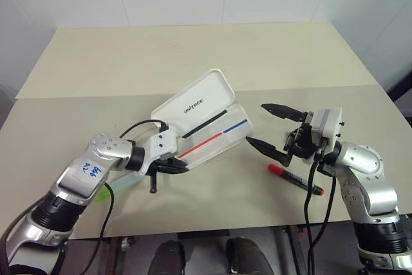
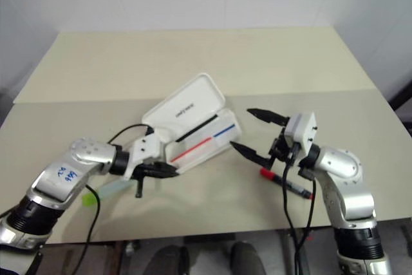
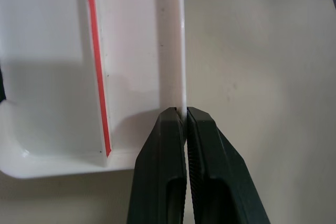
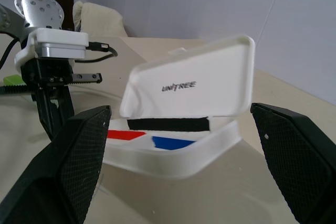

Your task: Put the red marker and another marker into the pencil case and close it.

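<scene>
Left eye view: left gripper (image 1: 182, 167) pinching open case (image 1: 212, 134) wall, right gripper (image 1: 270, 132) gaping empty; red marker (image 1: 295, 180) and highlighter (image 1: 117, 186) lying outside near table's (image 1: 193, 56) front edge.

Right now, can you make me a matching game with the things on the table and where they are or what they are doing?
Things:
1. pencil case
2. red marker
3. left hand
4. right hand

States:
A. open wide, holding nothing
B. lying on the table below the right hand
C. lid up
D. shut on the case's near wall

Pairs: 1-C, 2-B, 3-D, 4-A
</scene>
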